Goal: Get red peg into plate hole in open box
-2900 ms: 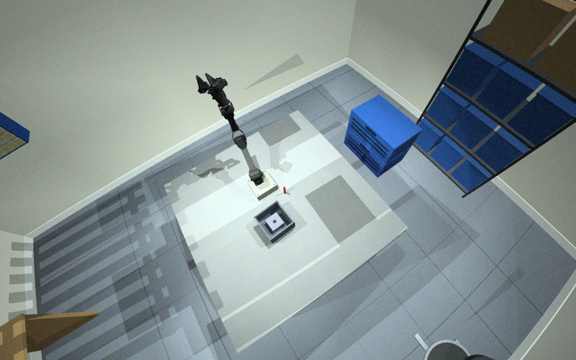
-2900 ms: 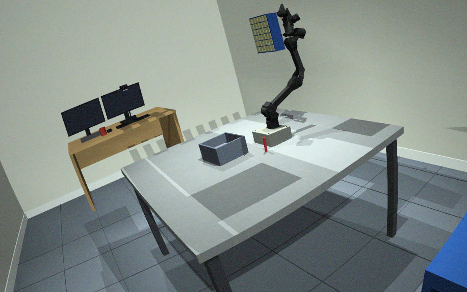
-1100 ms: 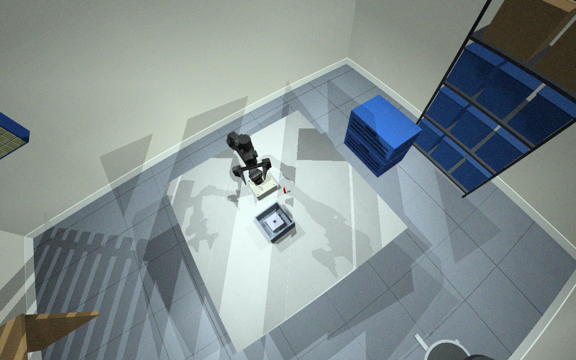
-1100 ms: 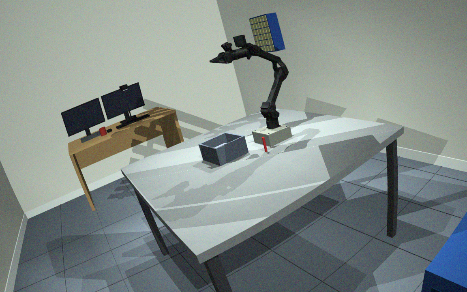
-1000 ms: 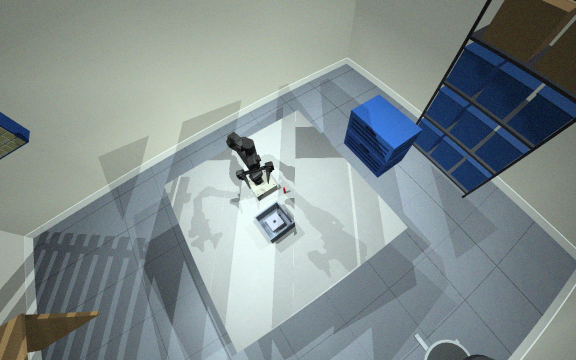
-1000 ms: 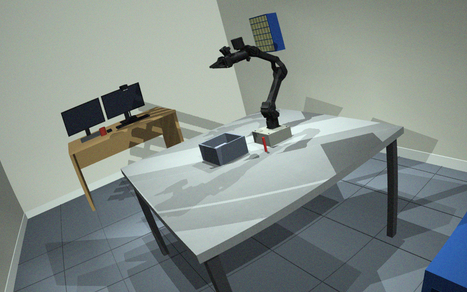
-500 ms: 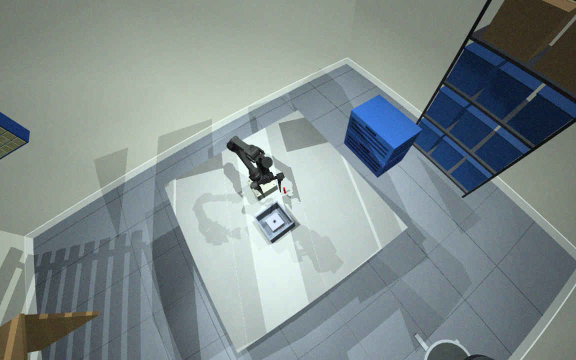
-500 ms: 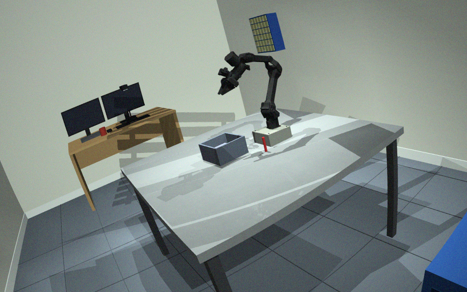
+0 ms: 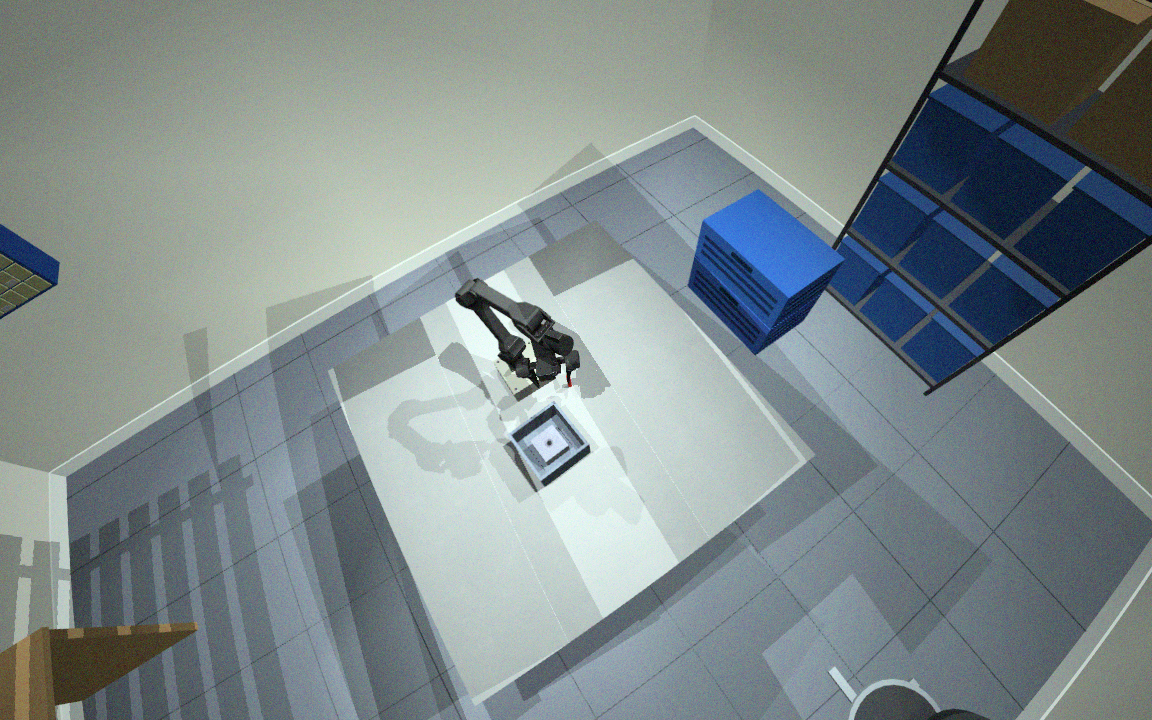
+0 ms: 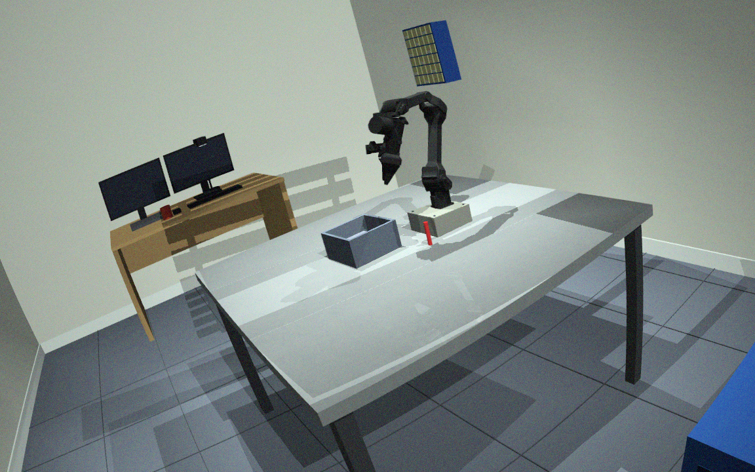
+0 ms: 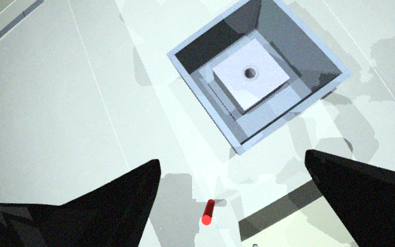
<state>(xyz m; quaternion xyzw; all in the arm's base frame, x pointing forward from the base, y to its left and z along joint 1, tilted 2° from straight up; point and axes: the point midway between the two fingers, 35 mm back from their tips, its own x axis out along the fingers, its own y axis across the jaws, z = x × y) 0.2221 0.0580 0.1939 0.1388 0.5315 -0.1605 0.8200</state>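
The red peg (image 9: 569,384) (image 10: 427,233) (image 11: 208,213) stands upright on the table beside the arm's base. The blue-grey open box (image 10: 339,249) (image 11: 204,100) sits in front of the base. At its bottom lies a pale plate (image 9: 553,452) (image 11: 233,73); its round hole (image 11: 249,73) is empty. My gripper (image 9: 553,379) (image 10: 388,177) (image 11: 231,161) is open with nothing between the fingers. It points down, well above the table. In the wrist view the peg shows below the line between the fingertips, nearer the left finger, and the box shows beyond them.
The arm's pale base block (image 10: 442,223) (image 11: 286,228) stands close to the peg. The box walls rise around the plate on all sides. The table (image 9: 652,376) (image 10: 368,328) carries these things. A blue cabinet (image 9: 768,241) stands on the floor beyond the table edge.
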